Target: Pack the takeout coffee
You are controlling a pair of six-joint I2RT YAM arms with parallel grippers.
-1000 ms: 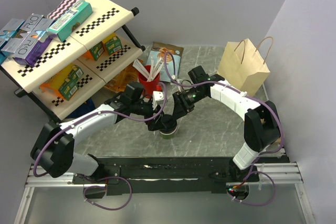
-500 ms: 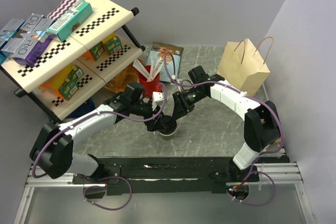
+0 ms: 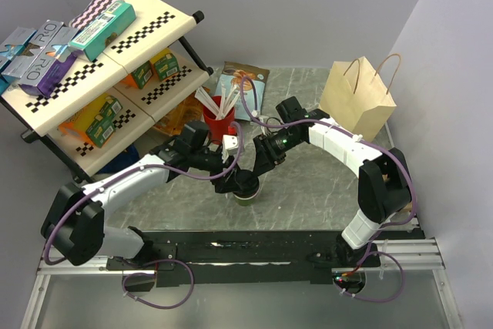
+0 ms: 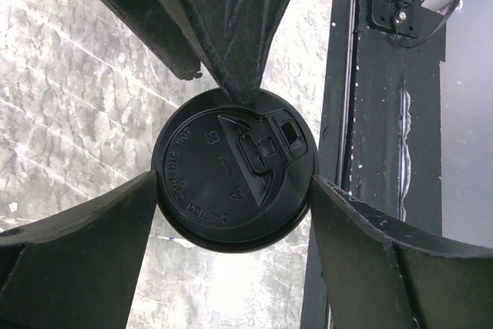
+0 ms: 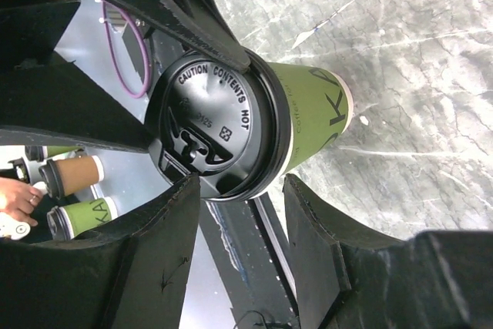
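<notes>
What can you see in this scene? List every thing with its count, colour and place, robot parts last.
takeout coffee cup: one, green with black lid, table centre.
red cup: one, red, behind the coffee, holding white stirrers.
paper bag: one, brown, upright, far right.
packet: one, blue, flat behind the red cup.
shelf rack: one, cream with checked edges, far left, holding boxes.
table: one, grey marble.
left end effector: one, black, fingers flanking the lid.
right end effector: one, black, at the cup's lid.
</notes>
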